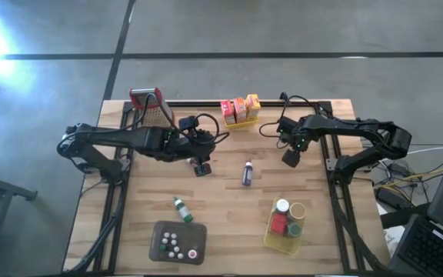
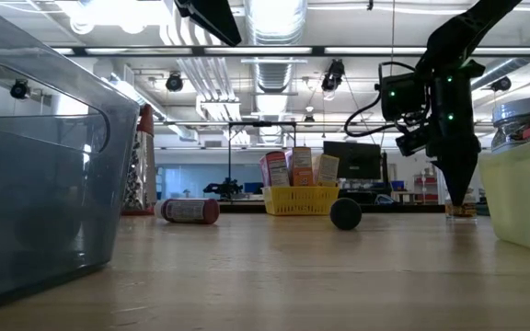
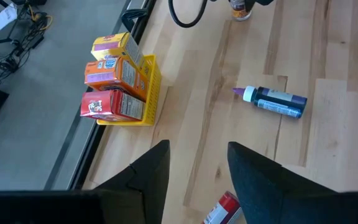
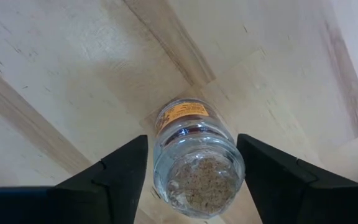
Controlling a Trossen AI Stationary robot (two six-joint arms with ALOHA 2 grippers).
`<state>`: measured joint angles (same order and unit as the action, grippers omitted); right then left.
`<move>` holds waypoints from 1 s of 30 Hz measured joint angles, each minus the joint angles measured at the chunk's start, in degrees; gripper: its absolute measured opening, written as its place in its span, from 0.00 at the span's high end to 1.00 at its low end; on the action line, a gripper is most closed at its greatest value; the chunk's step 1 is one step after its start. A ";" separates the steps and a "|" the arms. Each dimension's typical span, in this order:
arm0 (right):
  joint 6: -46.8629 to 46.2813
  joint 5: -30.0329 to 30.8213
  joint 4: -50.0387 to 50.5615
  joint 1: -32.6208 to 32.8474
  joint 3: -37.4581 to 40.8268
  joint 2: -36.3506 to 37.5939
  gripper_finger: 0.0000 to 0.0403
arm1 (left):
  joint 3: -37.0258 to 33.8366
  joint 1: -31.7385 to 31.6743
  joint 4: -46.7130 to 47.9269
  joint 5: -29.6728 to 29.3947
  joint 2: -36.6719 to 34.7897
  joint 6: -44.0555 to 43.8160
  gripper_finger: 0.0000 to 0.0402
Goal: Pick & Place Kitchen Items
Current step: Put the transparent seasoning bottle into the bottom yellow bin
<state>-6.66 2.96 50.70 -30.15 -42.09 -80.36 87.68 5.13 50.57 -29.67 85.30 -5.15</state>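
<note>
- Bracketing a small clear glass jar with orange label (image 4: 194, 158), your right gripper (image 4: 194, 180) stands spread either side of it, not yet pinching; jar upright on the pale wooden tabletop (image 1: 221, 192).
- Left gripper (image 3: 197, 177): spread, empty, above a red-labelled bottle (image 3: 222, 210).
- Room: grey floor (image 1: 283, 27).

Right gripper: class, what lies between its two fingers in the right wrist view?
A small clear jar with an orange label, standing on the wooden table. The right gripper straddles it; whether the fingers touch it is unclear.
</note>
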 joint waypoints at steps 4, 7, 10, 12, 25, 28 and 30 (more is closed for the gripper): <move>-0.09 0.02 0.02 0.00 0.00 0.00 0.36 | 0.00 0.00 0.00 0.00 0.00 0.02 0.58; -0.20 0.05 0.04 0.00 0.00 0.00 0.35 | 0.00 -0.01 0.02 0.01 0.00 0.01 0.58; -0.24 0.40 0.04 0.00 0.00 0.02 0.35 | 0.00 0.00 0.02 0.00 0.00 0.02 0.58; -0.66 1.42 0.07 0.00 0.00 0.02 0.37 | 0.00 0.00 0.01 0.00 0.00 0.02 0.58; -0.47 1.12 0.25 -0.19 -0.07 0.13 0.55 | 0.00 0.00 0.02 0.00 0.00 0.02 0.58; 0.09 -1.48 0.90 -0.11 -0.40 0.14 0.53 | 0.00 0.00 0.02 0.00 0.00 0.02 0.58; 0.25 -4.08 2.14 -0.07 -0.81 0.20 0.52 | 0.00 -0.02 0.00 0.00 0.00 0.02 0.58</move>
<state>-6.41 -1.12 52.84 -30.22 -42.90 -80.16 87.68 5.11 50.57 -29.67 85.30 -5.13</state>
